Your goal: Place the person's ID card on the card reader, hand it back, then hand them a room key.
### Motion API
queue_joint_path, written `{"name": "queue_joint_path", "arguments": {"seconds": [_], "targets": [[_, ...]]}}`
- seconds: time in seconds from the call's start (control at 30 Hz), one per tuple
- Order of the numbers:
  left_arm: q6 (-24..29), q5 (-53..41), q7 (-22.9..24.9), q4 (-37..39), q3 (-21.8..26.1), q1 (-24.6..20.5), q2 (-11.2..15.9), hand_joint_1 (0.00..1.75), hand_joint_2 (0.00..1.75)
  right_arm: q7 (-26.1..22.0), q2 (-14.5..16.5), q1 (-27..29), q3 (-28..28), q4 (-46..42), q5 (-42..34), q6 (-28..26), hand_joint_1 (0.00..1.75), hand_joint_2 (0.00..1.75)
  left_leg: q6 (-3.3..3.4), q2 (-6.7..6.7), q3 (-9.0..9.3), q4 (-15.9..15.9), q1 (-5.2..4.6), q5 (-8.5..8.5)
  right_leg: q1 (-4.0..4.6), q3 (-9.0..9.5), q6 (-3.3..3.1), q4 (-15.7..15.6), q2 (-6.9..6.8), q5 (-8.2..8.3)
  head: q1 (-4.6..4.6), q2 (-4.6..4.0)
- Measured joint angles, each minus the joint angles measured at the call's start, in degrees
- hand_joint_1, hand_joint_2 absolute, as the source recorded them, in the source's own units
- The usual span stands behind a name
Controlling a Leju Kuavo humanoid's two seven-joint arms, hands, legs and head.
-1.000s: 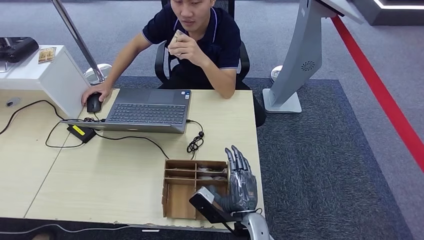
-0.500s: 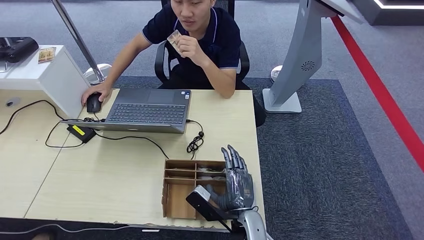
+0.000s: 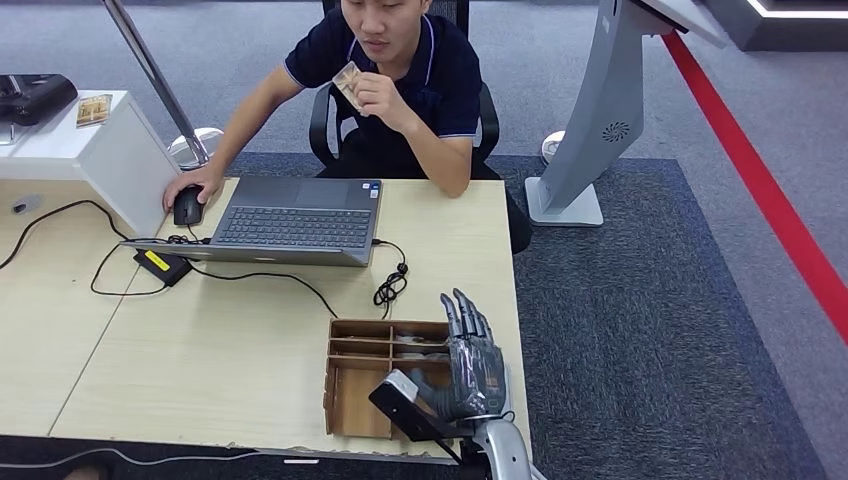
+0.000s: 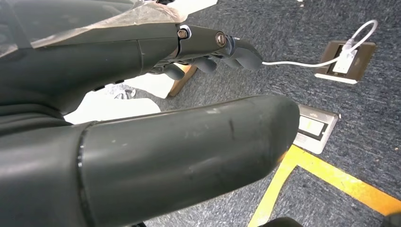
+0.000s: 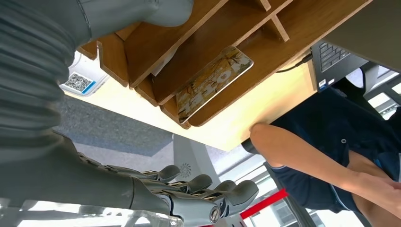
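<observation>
Right hand, fingers straight and apart, empty, beside wooden organiser on bench; ID card held up in person's hand, well apart; risk: long reach across laptop may snag cable.

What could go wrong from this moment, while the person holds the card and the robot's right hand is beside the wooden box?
1. The right hand is open close beside the wooden organizer; moving forward, it may push it.
2. The person holds the card high near the chest, far across the desk; a reach may fall short.
3. The black cable lies ahead and could snag.
</observation>
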Motion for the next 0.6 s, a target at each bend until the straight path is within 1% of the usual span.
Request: {"name": "queue_joint_path", "arguments": {"seconds": [0.13, 0.6], "targets": [[-0.1, -0.12, 0.0, 0.0, -0.24, -0.01, 0.0, 0.0, 0.0, -0.63, 0.1, 0.0, -0.01, -0.02, 0.66, -0.01, 0.0, 1.75, 0.0, 0.0, 0.0, 0.0, 0.0, 0.0, 0.0, 0.0, 0.0, 0.0, 0.0, 0.0, 0.01, -0.01], [-0.31, -0.37, 0.0, -0.02, -0.63, -0.19, 0.0, 0.0, 0.0, -0.66, 0.1, -0.27, -0.02, -0.01, 0.73, -0.01, 0.0, 1.75, 0.0, 0.0, 0.0, 0.0, 0.0, 0.0, 0.0, 0.0, 0.0, 0.0, 0.0, 0.0, 0.01, -0.01]]}}
